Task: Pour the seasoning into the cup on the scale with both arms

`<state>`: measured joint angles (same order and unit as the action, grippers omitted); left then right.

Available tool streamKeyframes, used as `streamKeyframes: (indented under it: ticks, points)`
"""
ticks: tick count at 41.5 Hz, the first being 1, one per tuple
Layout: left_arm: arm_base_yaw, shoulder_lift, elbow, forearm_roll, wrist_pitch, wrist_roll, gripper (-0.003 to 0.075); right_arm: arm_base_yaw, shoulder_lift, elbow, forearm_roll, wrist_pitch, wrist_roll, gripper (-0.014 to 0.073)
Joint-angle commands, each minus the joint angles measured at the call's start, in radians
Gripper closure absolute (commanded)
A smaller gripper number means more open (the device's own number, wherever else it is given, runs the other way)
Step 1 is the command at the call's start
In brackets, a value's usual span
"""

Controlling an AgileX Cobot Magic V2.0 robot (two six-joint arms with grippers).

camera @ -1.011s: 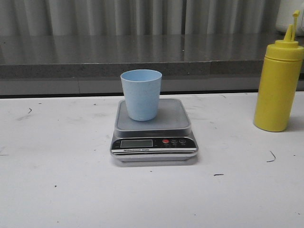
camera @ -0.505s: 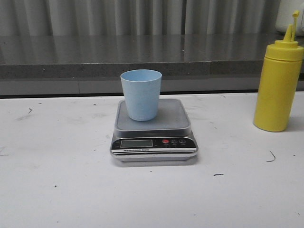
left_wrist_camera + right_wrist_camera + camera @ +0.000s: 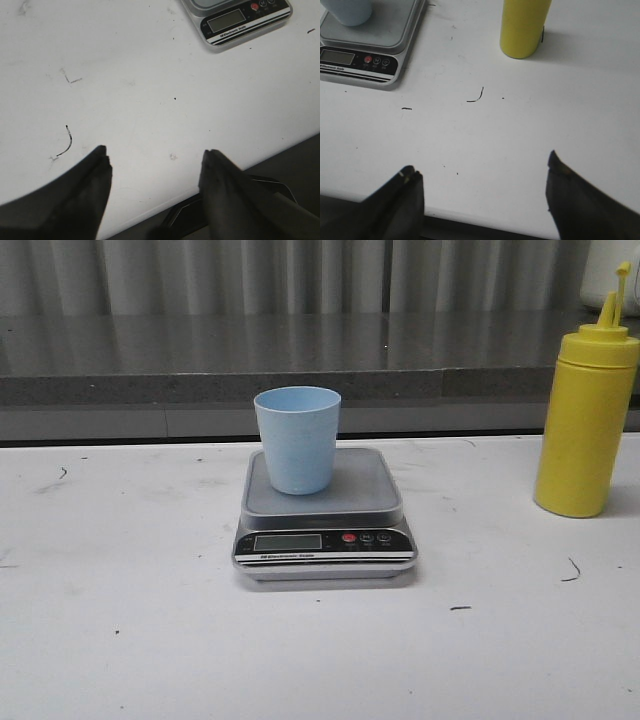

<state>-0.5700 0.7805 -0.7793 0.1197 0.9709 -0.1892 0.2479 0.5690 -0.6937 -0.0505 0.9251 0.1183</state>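
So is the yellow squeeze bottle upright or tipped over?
Upright. The yellow squeeze bottle stands on its base on the table, nozzle pointing up.

A white table (image 3: 150, 640) is seen, its surface marked by small dark scuffs and scratches. A scale (image 3: 324, 530) is set flat on it near the middle — display and buttons turned toward the front edge. A yellow bottle (image 3: 585, 410) is stood upright on the table well to the right of the scale, apart from it.
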Motion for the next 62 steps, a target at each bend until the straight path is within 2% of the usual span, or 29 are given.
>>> streamKeyframes:
  ticks: [1, 8, 13, 28, 35, 41, 44, 49, 53, 62]
  points:
    - [0.004, -0.004, -0.027, 0.001, -0.056, -0.003, 0.0491, 0.002, -0.001, -0.024, -0.007, -0.065, -0.006, 0.0209]
    - [0.004, -0.004, -0.027, 0.001, -0.058, -0.003, 0.0741, 0.002, -0.001, -0.024, -0.006, -0.064, -0.006, 0.0515]
    - [0.004, -0.004, -0.027, 0.001, -0.058, -0.003, 0.074, 0.002, -0.001, -0.024, -0.006, -0.054, -0.006, 0.0668]
    - [0.001, -0.004, -0.025, -0.002, -0.06, -0.003, 0.074, 0.002, -0.001, -0.024, -0.006, -0.053, -0.006, 0.0662]
    - [0.011, -0.063, 0.017, -0.004, -0.092, -0.003, 0.074, 0.002, -0.001, -0.024, -0.006, -0.05, -0.006, 0.0662]
    - [0.129, -0.175, 0.129, 0.004, -0.212, -0.003, 0.074, 0.002, -0.001, -0.024, -0.007, -0.049, -0.006, 0.0662]
    - [0.206, -0.246, 0.211, 0.004, -0.338, -0.003, 0.074, 0.002, -0.001, -0.024, -0.007, -0.049, -0.006, 0.0662]
    - [0.331, -0.388, 0.373, -0.007, -0.63, -0.003, 0.074, 0.002, -0.001, -0.024, -0.007, -0.049, -0.006, 0.0662]
    - [0.408, -0.508, 0.494, -0.007, -0.776, -0.003, 0.074, 0.002, -0.001, -0.024, -0.007, -0.049, -0.006, 0.0662]
    - [0.538, -0.701, 0.708, -0.007, -0.942, -0.003, 0.074, 0.002, -0.001, -0.024, -0.007, -0.049, -0.006, 0.0662]
